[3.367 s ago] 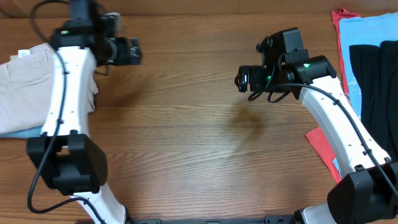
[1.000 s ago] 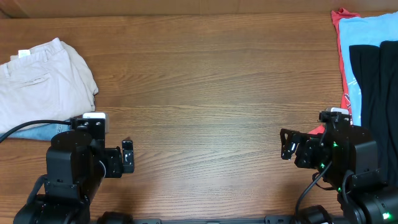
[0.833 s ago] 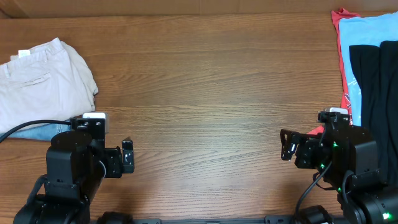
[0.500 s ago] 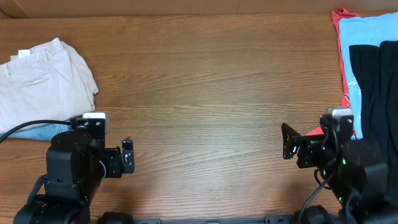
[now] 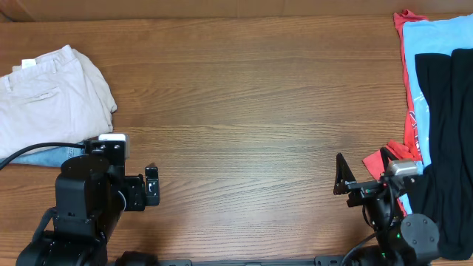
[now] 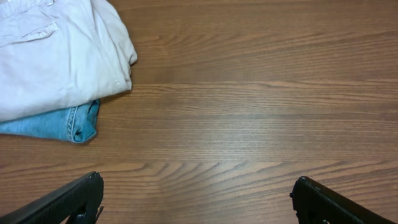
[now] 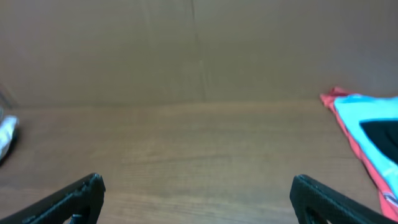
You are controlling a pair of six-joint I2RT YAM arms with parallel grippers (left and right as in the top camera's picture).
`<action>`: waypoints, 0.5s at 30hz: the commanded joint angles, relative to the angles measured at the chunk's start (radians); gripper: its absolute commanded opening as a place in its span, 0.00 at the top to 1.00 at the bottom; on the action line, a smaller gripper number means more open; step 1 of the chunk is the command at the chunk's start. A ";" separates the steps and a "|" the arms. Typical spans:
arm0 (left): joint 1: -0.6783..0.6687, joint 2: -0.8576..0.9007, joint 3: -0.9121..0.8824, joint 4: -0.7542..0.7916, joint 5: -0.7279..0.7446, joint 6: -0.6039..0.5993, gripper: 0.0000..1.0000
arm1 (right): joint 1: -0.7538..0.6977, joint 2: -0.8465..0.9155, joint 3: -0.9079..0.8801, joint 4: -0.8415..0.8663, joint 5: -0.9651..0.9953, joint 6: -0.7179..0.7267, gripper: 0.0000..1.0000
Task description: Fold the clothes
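Observation:
The folded beige khaki shorts [image 5: 48, 96] lie at the table's far left on top of a denim-blue garment [image 5: 41, 155]; both show in the left wrist view, shorts [image 6: 56, 56] and denim [image 6: 56, 124]. A pile of red [image 5: 406, 89], light-blue [image 5: 432, 41] and black [image 5: 447, 111] clothes lies at the right edge; red and light-blue cloth shows in the right wrist view [image 7: 364, 124]. My left gripper [image 5: 151, 186] is open and empty near the front left [image 6: 196, 196]. My right gripper [image 5: 341, 177] is open and empty near the front right [image 7: 196, 196], beside the red cloth.
The wooden table [image 5: 251, 103] stretches between the two piles. A brown cardboard wall [image 7: 199, 50] stands behind the table's far edge.
Both arms have pulled back from the far middle to the front edge. In the last half second the right arm has tilted up; the left arm stays still.

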 commanded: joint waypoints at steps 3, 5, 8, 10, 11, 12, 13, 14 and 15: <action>-0.006 -0.003 0.001 0.001 -0.013 -0.018 0.00 | -0.015 -0.080 -0.114 0.124 -0.013 -0.048 0.00; -0.006 -0.003 0.001 0.001 -0.013 -0.018 0.00 | -0.016 -0.080 -0.153 0.189 -0.013 -0.085 0.00; -0.006 -0.003 0.001 0.001 -0.013 -0.018 0.00 | -0.018 -0.080 -0.201 0.267 -0.013 -0.132 0.00; -0.006 -0.003 0.001 0.001 -0.013 -0.018 0.00 | -0.025 -0.080 -0.237 0.316 -0.013 -0.163 0.00; -0.006 -0.003 0.001 0.001 -0.013 -0.018 0.00 | -0.027 -0.080 -0.251 0.335 -0.013 -0.178 0.00; -0.006 -0.003 0.001 0.001 -0.013 -0.018 0.00 | -0.030 -0.080 -0.271 0.365 -0.012 -0.203 0.00; -0.006 -0.003 0.001 0.001 -0.013 -0.018 0.00 | -0.032 -0.080 -0.290 0.395 -0.012 -0.222 0.00; -0.006 -0.003 0.001 0.001 -0.013 -0.018 0.00 | -0.034 -0.080 -0.311 0.425 -0.013 -0.245 0.00; -0.006 -0.003 0.001 0.001 -0.013 -0.018 0.00 | -0.035 -0.080 -0.327 0.444 -0.013 -0.260 0.00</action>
